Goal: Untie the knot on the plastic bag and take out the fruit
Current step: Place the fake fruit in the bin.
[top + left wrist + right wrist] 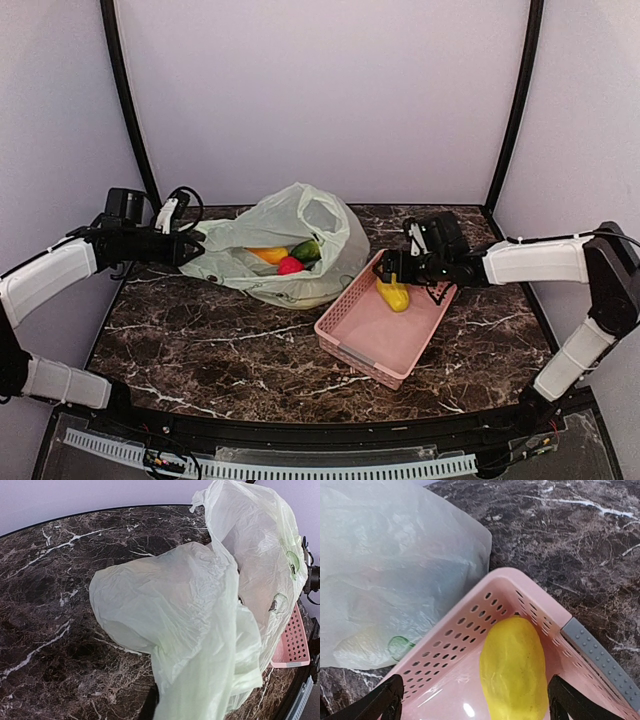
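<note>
Basket [345,346] corner: right hand [477,702] spread astride yellow fruit [512,665]; left hand [192,248] clamps bag [300,225] edge.

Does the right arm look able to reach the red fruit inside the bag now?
Probably yes. The plastic bag gapes open with the red fruit uncovered, the left fingers hold its edge, and the right fingers stand open over the pink basket just beside it.
</note>
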Tool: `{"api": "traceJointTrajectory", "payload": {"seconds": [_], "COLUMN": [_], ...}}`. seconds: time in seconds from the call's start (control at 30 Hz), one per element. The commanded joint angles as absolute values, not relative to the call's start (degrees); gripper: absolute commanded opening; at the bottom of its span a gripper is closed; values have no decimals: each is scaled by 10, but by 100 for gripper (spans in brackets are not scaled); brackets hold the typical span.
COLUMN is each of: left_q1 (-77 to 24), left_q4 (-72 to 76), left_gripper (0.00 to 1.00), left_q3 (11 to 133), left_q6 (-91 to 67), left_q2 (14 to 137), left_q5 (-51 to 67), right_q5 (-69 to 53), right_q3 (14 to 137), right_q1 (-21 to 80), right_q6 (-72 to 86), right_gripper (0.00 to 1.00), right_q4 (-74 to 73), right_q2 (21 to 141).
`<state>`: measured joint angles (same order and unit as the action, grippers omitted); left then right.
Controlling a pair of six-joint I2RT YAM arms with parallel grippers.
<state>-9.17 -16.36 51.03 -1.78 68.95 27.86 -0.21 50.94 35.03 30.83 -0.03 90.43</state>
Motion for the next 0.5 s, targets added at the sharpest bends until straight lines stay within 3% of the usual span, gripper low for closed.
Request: {"api": "traceJointTrajectory", "payload": {"seconds": [0.0, 0.23, 0.37, 0.43, 0.47], "left_q1": [-94, -105, -106, -106, -107], "left_q4": [-151, -179, -218, -247, -258], "left_gripper": [1, 1, 7, 21, 33], "left_q3": [488, 475, 458, 460, 467], "left_q6": [-4, -24, -37, -34, -31], "left_q2": [650, 623, 581, 553, 532], "left_q5": [324, 317, 305, 285, 258], "right_q5": [-14, -6, -28, -28, -24], "right_q3": [533, 621, 648, 658, 661], "right_q1": [366, 454, 488, 493, 493], "right_q6": [303, 239, 231, 237, 242], "right_gripper": [99, 99, 99, 99, 99], "right_q4": [3, -14, 15, 21, 21], "right_q2": [852, 854, 877, 891, 896]}}
